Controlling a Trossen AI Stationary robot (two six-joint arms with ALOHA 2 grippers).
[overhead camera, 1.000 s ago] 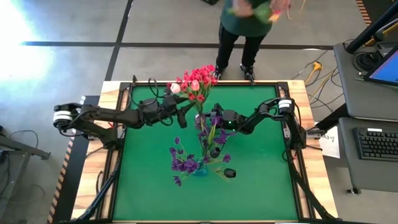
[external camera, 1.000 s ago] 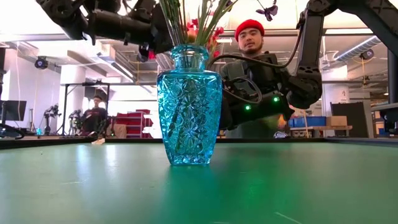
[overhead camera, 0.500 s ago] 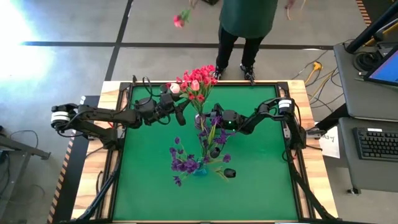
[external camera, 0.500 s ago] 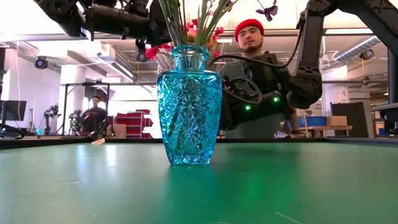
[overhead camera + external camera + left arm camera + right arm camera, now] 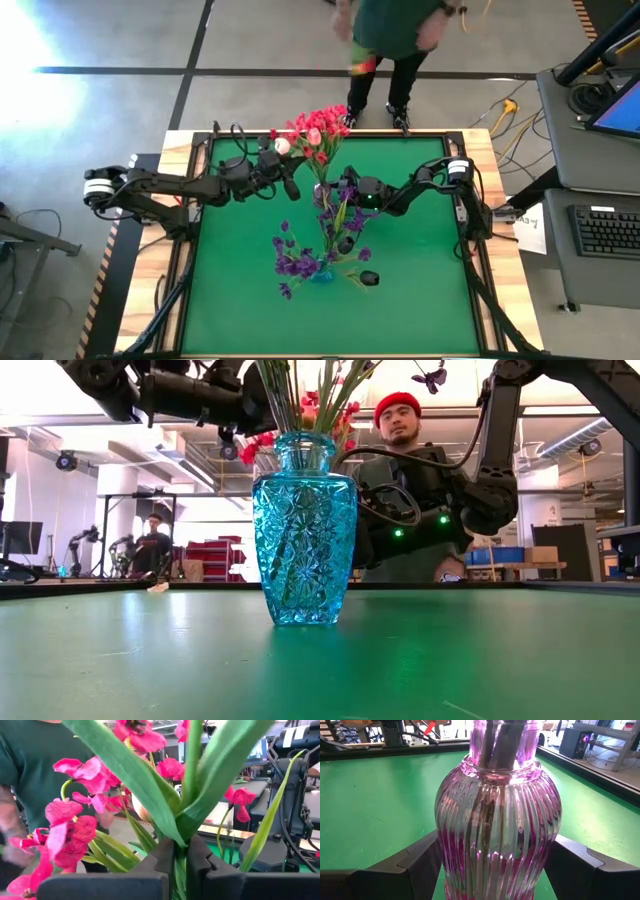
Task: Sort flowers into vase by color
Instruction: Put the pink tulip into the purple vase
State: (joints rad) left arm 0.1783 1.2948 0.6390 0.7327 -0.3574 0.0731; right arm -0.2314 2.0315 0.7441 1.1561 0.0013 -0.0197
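Left pincer [image 5: 180, 857] is clenched on the red flowers' [image 5: 316, 130] stems just above the purple vase [image 5: 497, 815]; right pincer [image 5: 492, 870] straddles that vase, spread wide. One jerk could tip it. Two vases: purple plus the blue vase [image 5: 303, 530] with purple flowers [image 5: 298, 262] nearby.

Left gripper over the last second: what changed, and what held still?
The left gripper rose slightly and closed on the green stems of the red flowers. Behind the table, the person shifted. The right gripper stayed around the pink vase; the blue vase did not move.
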